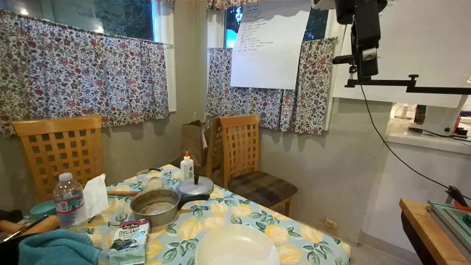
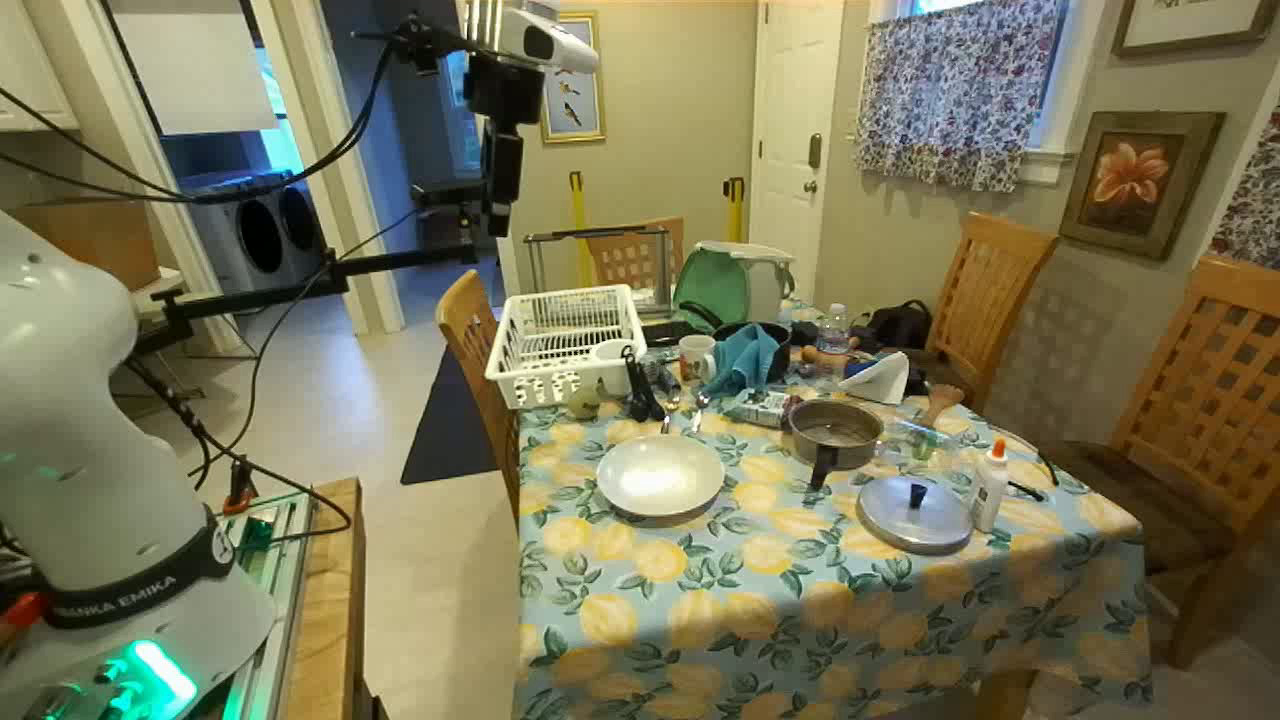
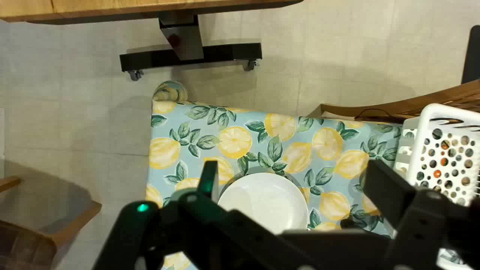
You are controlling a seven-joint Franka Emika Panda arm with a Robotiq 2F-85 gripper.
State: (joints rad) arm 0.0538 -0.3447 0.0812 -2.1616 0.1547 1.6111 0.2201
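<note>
Tool (image 3: 296,183) hangs high above the lemon-print surface (image 2: 755,550), fingers wide apart and apparently empty. Below sits a white plate (image 2: 660,475), near a dish rack (image 2: 540,378) and saucepan (image 2: 855,455); an off-centre descent could knock a fingertip against plate or rack.

Rounded white arm (image 2: 60,400), black EMIKA-lettered band (image 2: 145,588), glowing green light (image 2: 163,672), black cables (image 2: 190,198), dark pincer (image 3: 292,178)

Both exterior views look obliquely across the white dish (image 2: 660,476); the wrist view shares it, facing down from high above.
</note>
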